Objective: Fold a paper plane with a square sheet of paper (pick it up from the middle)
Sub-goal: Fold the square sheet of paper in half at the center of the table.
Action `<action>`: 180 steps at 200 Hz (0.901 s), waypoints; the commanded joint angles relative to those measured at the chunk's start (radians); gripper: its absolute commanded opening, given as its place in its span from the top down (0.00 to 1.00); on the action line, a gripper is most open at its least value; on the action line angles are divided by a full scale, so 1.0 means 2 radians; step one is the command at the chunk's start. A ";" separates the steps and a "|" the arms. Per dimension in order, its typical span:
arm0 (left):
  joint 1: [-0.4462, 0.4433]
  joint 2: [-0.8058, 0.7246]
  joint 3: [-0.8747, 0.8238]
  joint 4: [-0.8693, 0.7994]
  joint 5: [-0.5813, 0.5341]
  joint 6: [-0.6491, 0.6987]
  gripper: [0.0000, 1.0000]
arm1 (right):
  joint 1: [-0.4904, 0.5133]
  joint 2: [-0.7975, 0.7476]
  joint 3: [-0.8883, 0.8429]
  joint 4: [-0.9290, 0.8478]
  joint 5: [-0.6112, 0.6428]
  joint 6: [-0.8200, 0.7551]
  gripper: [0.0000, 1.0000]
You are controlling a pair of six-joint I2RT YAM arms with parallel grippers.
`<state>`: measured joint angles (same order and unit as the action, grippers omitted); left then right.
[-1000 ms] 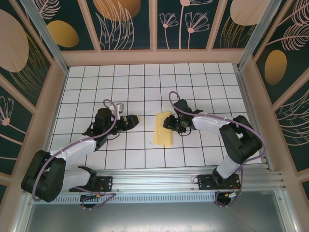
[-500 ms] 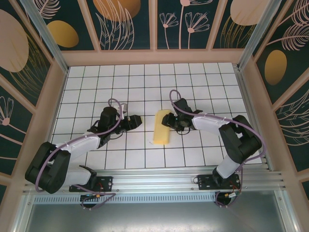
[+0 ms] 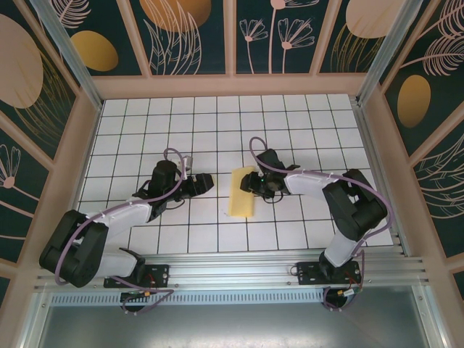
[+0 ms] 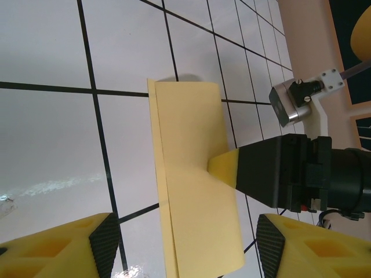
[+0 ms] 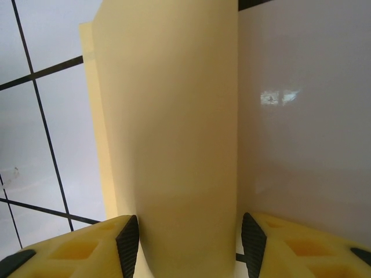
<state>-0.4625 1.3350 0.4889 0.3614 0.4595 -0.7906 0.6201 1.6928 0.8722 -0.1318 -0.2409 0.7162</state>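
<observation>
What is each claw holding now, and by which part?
Left claw holds nothing. Right claw touches the folded yellow paper at its right edge; a grip cannot be told.

One folded sheet of paper (image 3: 242, 197); two grippers, a left gripper (image 3: 206, 181) and a right gripper (image 3: 249, 185); one tiled table (image 3: 217, 123)

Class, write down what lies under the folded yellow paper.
The white tiled table lies under the paper. A lower paper layer peeks out along one edge; the tiles and grid lines beneath are covered.
</observation>
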 commanded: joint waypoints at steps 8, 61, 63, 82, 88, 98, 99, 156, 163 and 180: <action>-0.003 0.006 0.015 -0.002 0.004 0.003 0.34 | 0.003 0.011 0.016 -0.012 0.000 -0.003 0.45; -0.003 0.012 0.019 -0.002 0.012 0.005 0.34 | 0.005 0.024 0.030 -0.019 -0.002 -0.011 0.42; -0.003 0.012 0.019 -0.003 0.012 0.005 0.34 | 0.005 0.024 0.030 -0.019 -0.002 -0.011 0.42; -0.003 0.013 0.018 -0.003 0.012 0.006 0.34 | 0.006 0.027 0.030 -0.018 -0.007 -0.014 0.41; -0.003 0.012 0.018 -0.003 0.012 0.006 0.34 | 0.006 0.027 0.031 -0.020 -0.006 -0.015 0.41; -0.003 0.013 0.017 -0.003 0.013 0.006 0.34 | 0.008 0.027 0.032 -0.019 -0.007 -0.017 0.39; -0.003 0.013 0.017 -0.003 0.012 0.006 0.34 | 0.008 0.028 0.032 -0.020 -0.008 -0.017 0.39; -0.003 0.013 0.018 -0.004 0.013 0.008 0.34 | 0.010 0.039 0.057 -0.049 0.007 -0.028 0.37; -0.003 0.013 0.018 -0.004 0.013 0.008 0.34 | 0.011 0.041 0.058 -0.053 0.010 -0.029 0.37; -0.003 0.014 0.019 -0.005 0.014 0.009 0.34 | 0.012 0.046 0.059 -0.058 0.010 -0.034 0.38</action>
<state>-0.4625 1.3514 0.5018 0.3614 0.4667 -0.7902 0.6304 1.7493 0.9638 -0.2192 -0.2359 0.6807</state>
